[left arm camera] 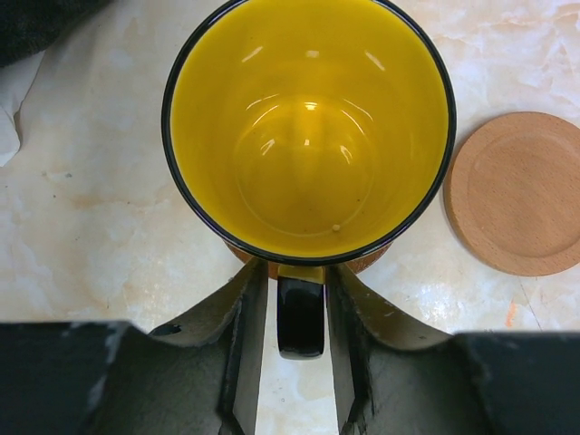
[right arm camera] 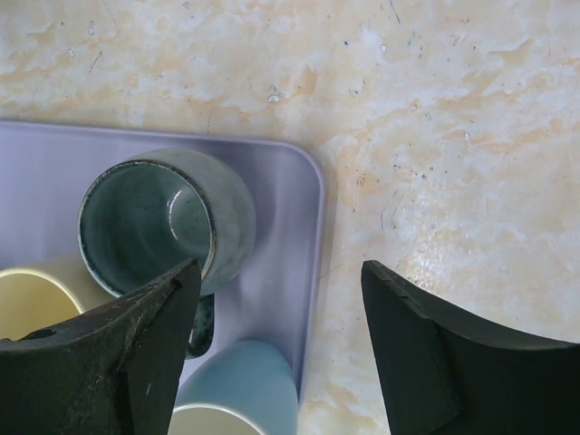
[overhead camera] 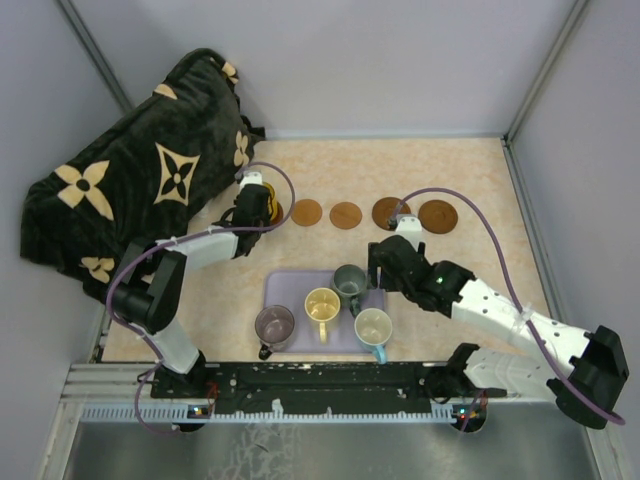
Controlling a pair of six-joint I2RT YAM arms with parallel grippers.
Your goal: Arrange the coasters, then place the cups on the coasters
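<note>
Cup: the yellow cup (left arm camera: 308,136) stands upright on a coaster (left arm camera: 370,264), toward the far left corner of my desk (left arm camera: 109,227).
Left hand (left arm camera: 295,272): fingers flank its handle, slightly parted, a thin gap on one side.
Row: four bare coasters (overhead camera: 307,212) run toward the right edge.
Right hand (right arm camera: 281,272): fingers wide apart, empty, over the tray's (right arm camera: 281,208) far right corner, beside the grey-green cup (right arm camera: 154,217).

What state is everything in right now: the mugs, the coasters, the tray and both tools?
Yellow mug: upright, empty, on a coaster.
Four bare coasters: flat, in a row.
Grey-green mug, cream mug, mauve mug, white mug: upright, empty, on tray.
Lavender tray: flat, holding four mugs.
Left tool: barely open, straddling yellow mug's handle.
Right tool: open, empty, over tray edge.
</note>
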